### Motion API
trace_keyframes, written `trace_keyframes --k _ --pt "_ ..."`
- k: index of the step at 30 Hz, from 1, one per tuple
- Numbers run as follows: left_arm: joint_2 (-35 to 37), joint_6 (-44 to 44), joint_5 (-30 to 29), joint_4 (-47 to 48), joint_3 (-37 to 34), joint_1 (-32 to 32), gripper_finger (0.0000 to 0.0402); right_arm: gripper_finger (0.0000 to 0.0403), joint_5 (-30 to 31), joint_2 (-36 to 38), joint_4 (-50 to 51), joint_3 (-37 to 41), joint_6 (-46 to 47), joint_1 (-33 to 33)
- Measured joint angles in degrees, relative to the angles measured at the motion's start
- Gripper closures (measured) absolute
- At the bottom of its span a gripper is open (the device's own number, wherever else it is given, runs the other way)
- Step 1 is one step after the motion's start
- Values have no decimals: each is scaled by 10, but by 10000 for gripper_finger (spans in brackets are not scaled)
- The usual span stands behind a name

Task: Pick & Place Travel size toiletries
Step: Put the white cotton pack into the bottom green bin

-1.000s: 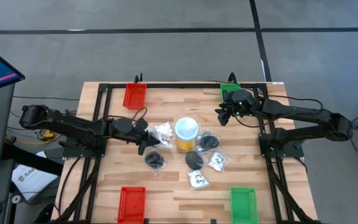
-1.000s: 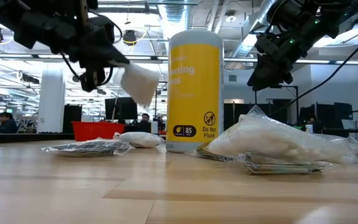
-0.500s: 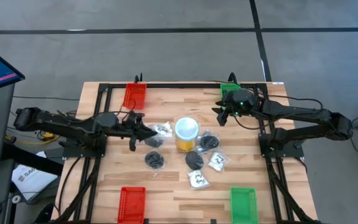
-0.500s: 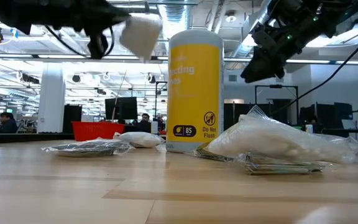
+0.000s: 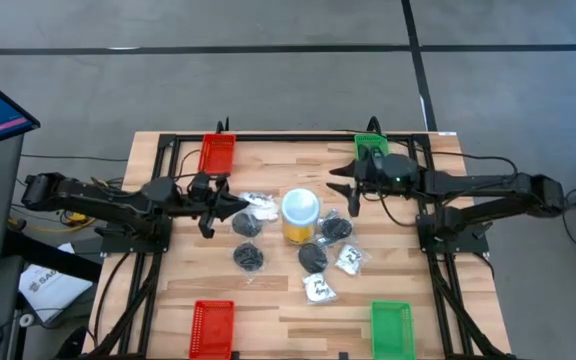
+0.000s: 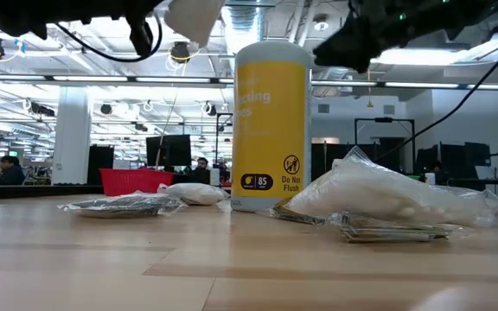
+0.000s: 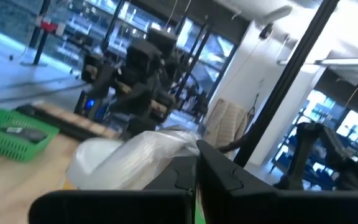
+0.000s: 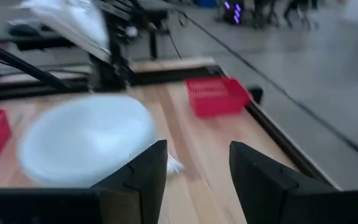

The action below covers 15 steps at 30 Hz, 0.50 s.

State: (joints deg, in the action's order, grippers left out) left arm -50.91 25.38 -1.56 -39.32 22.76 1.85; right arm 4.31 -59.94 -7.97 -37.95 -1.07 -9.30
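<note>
My left gripper (image 5: 226,206) is left of the yellow jar (image 5: 300,214), raised high, shut on a clear packet with white contents (image 6: 193,17), which also shows in the left wrist view (image 7: 126,163). My right gripper (image 5: 342,190) hovers open just right of the jar's pale lid (image 8: 82,146), touching nothing. It appears at the top of the low view (image 6: 353,43). Other toiletries lie flat on the table: a white packet (image 5: 261,206), black roundish pieces (image 5: 250,257) (image 5: 313,257) and printed packets (image 5: 318,288) (image 5: 350,258). My left gripper pinches the clear packet between its two fingers (image 7: 213,171), which hide which edge they have. The fingers lie about level, pointing toward the table's right side. The packet's bulging white body (image 7: 117,165) sticks out past the fingertips, lifted well clear of the table.
A red tray (image 5: 217,153) and a green tray (image 5: 370,148) sit at the far edge; a red tray (image 5: 212,326) and a green tray (image 5: 391,328) sit at the near edge. A black frame rail (image 5: 158,180) borders the table. People show in the room beyond.
My left gripper has risen with the white packet, carrying it from mid-height to the top of the low view, and has drawn back a little toward the table's left and far side. My right gripper has moved left from near the far green tray toward the jar.
</note>
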Motion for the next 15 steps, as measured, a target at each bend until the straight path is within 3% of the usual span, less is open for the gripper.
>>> trace_keyframes --k 7,15 --pt "-21 -24 0 -36 11 0 401 240 0 0 -61 0 -26 54" --pt "-96 -39 6 -45 65 0 401 240 0 0 -88 0 -71 95"
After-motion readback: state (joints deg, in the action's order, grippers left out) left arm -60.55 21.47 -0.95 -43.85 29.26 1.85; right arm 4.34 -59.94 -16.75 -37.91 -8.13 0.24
